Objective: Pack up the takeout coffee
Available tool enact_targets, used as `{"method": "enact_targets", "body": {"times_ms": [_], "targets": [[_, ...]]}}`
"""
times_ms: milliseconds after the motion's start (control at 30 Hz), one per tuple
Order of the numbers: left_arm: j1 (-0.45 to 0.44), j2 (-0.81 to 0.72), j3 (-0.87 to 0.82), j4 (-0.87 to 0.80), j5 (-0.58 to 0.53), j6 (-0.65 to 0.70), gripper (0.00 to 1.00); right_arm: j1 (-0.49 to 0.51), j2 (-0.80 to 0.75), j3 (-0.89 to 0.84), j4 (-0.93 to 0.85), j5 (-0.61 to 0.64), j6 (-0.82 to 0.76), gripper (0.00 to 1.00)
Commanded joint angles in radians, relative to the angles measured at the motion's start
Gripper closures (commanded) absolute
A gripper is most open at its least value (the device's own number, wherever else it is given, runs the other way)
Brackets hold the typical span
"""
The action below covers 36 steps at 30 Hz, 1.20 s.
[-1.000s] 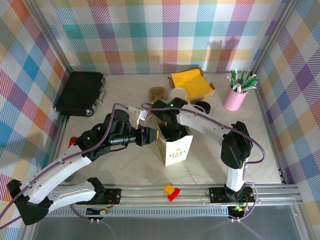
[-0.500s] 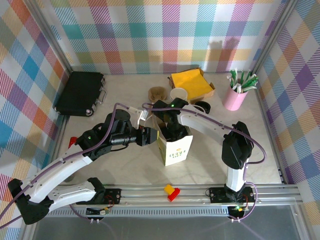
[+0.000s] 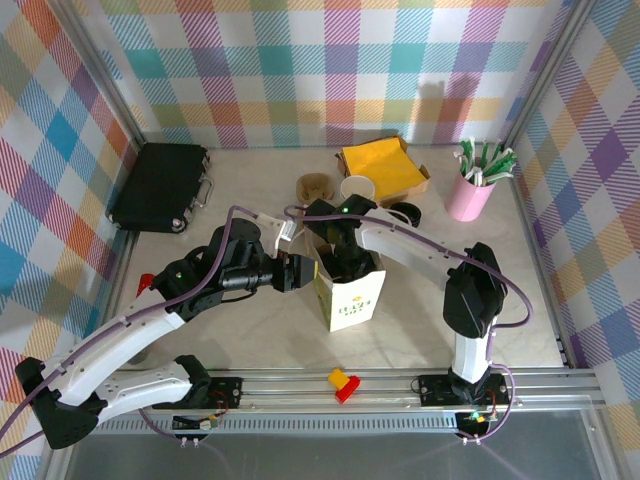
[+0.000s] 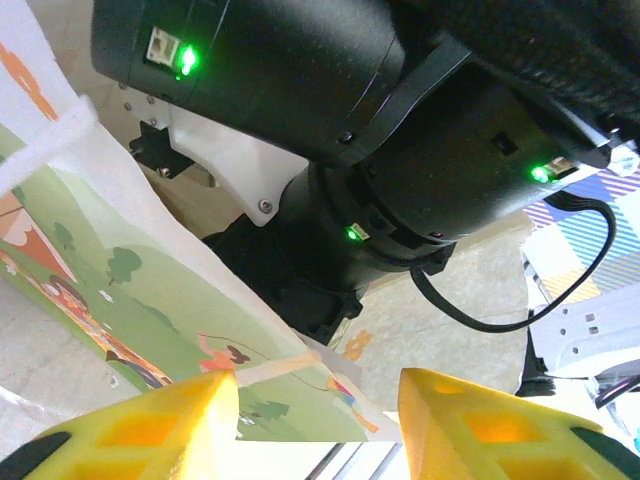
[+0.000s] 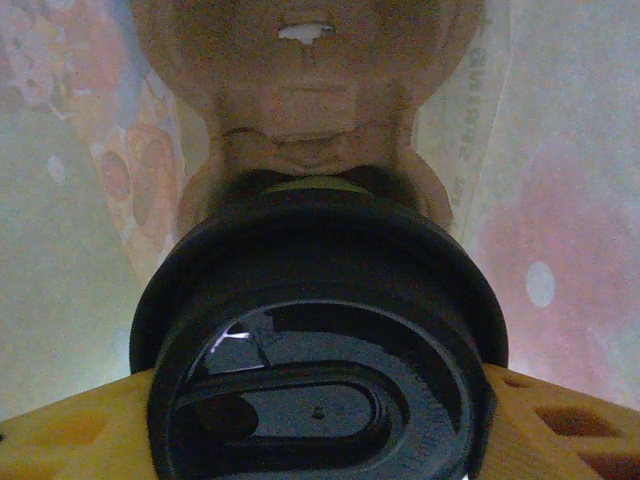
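The takeout coffee (image 5: 320, 340) shows its round black lid from above, deep inside the white paper bag (image 3: 352, 298), with a sliver of green cup past the lid. My right gripper (image 5: 318, 425) is opening around it, a yellow finger (image 5: 60, 440) on each side of the lid. From above, the right arm (image 3: 400, 240) reaches down into the bag's open top. My left gripper (image 4: 315, 425) is open at the bag's left rim (image 4: 150, 290). The printed paper edge lies between its yellow fingers (image 4: 480, 430).
A brown moulded cardboard piece (image 5: 300, 90) lies at the bag's bottom beyond the cup. Behind the bag are lidless cups (image 3: 357, 188), a yellow napkin box (image 3: 385, 165), a loose black lid (image 3: 405, 213) and a pink cup of straws (image 3: 472, 190). A black case (image 3: 160, 185) lies back left.
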State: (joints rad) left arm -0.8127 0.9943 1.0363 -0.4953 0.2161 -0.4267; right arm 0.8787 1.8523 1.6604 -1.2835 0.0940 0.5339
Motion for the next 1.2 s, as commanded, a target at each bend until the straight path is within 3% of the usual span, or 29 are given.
{"method": "enact_targets", "body": {"times_ms": [0,833,1167], "targets": [[0.009,-0.009,0.007,0.001,-0.006,-0.005,0.54,-0.003,-0.01,0.05,-0.039,0.003,0.003,0.3],[0.009,-0.008,0.002,-0.035,-0.049,-0.022,0.54,-0.002,-0.035,0.196,-0.161,0.026,0.03,0.09],[0.012,0.007,0.018,-0.068,-0.073,-0.027,0.54,-0.003,-0.047,0.225,-0.178,0.039,0.038,0.07]]}}
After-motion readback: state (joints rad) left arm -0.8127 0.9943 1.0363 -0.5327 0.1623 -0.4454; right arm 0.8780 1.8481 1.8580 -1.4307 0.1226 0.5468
